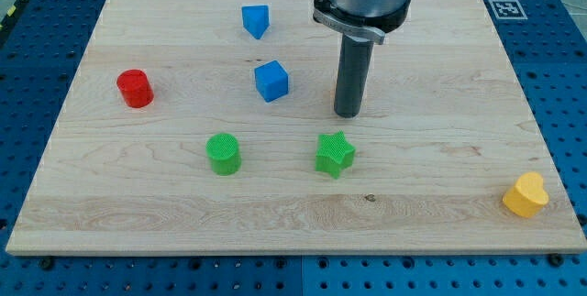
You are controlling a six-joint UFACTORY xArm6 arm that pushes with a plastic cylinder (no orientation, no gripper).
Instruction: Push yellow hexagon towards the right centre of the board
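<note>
My tip (346, 113) rests on the wooden board (440, 85) a little right of the board's middle. No yellow hexagon can be made out; the rod may be hiding something behind it. The only yellow block (526, 195) I see looks heart-shaped and lies at the board's bottom right corner, far right of and below my tip. The green star (335, 154) lies just below my tip, apart from it. The blue cube (271, 81) lies to the tip's left.
A red cylinder (135, 88) sits at the left. A green cylinder (223, 153) lies left of the star. A second blue block (256, 20) sits near the top. A tag marker (506, 7) is on the top right corner.
</note>
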